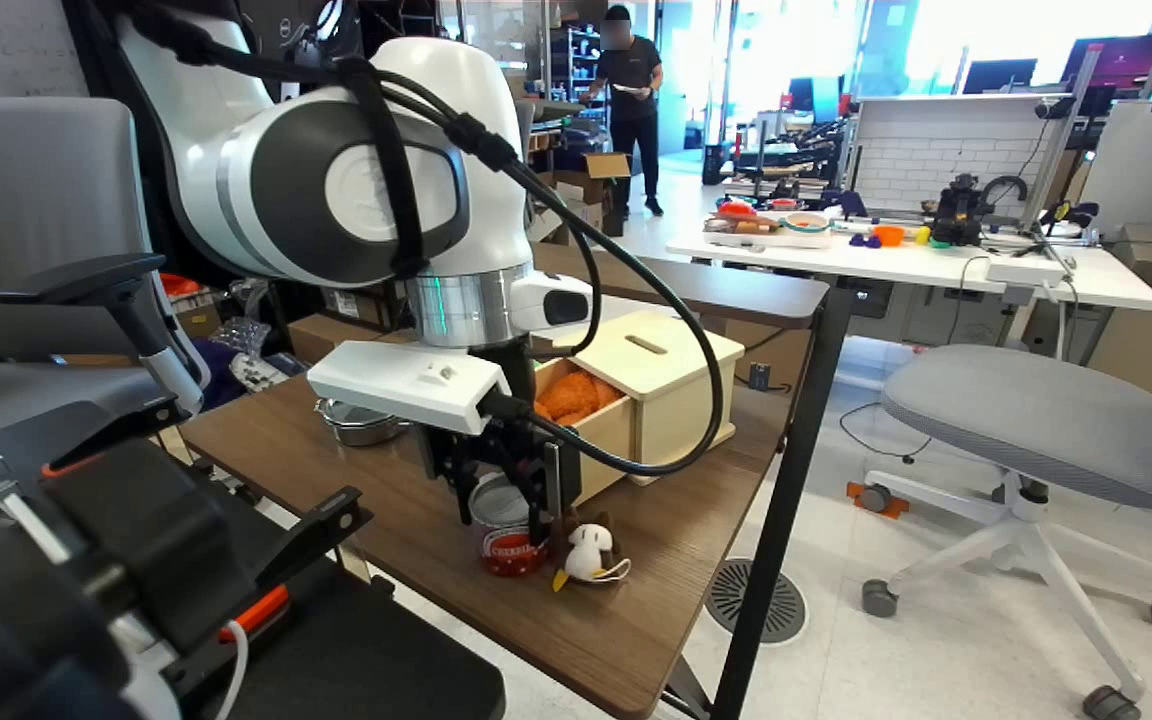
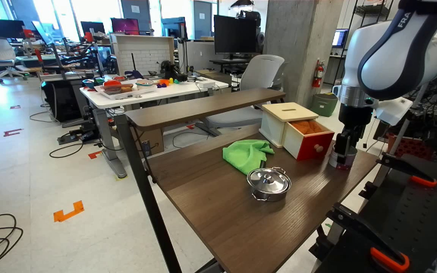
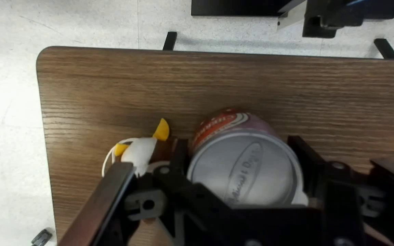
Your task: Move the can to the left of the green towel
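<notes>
The can (image 1: 511, 550) stands upright on the brown table near its front edge. It has a red and purple label and a grey top with lettering on it, seen in the wrist view (image 3: 241, 167). In an exterior view the can (image 2: 349, 156) stands beside the drawer box. My gripper (image 1: 504, 520) points down around the can, one finger on each side. In the wrist view the fingers (image 3: 237, 140) press against the can, so the gripper is closed on it. The green towel (image 2: 247, 154) lies crumpled on the table, beyond the box from the can.
A white plush bird (image 3: 139, 150) with yellow feet lies right beside one finger. A wooden box (image 1: 676, 370) has its red-fronted drawer (image 2: 309, 146) pulled out with orange stuff inside. A lidded steel pot (image 2: 268, 185) stands near the towel. A raised shelf (image 2: 203, 108) runs along the table's far side.
</notes>
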`<state>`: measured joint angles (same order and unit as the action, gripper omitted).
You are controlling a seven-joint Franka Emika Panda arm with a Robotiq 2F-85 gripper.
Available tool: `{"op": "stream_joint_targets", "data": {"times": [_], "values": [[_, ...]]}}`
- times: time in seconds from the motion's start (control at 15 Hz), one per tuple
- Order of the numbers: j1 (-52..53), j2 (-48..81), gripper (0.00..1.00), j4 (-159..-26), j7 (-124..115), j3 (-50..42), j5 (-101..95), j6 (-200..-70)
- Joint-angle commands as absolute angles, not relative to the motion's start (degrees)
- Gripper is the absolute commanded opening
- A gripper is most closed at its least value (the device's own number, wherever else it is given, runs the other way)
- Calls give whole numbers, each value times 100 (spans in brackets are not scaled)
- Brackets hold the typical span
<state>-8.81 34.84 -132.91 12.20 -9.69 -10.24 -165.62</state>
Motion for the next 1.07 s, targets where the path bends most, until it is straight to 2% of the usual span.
{"op": "stream_joint_targets", "data": {"times": [0.0,0.53,1.0], "values": [[-943,3493,48,-13271,1351,-921,-1140,-16687],[-1110,2405,48,-13946,1975,-366,-1058,-16458],[-866,1547,48,-13698,2047,249,-601,-15301]]}}
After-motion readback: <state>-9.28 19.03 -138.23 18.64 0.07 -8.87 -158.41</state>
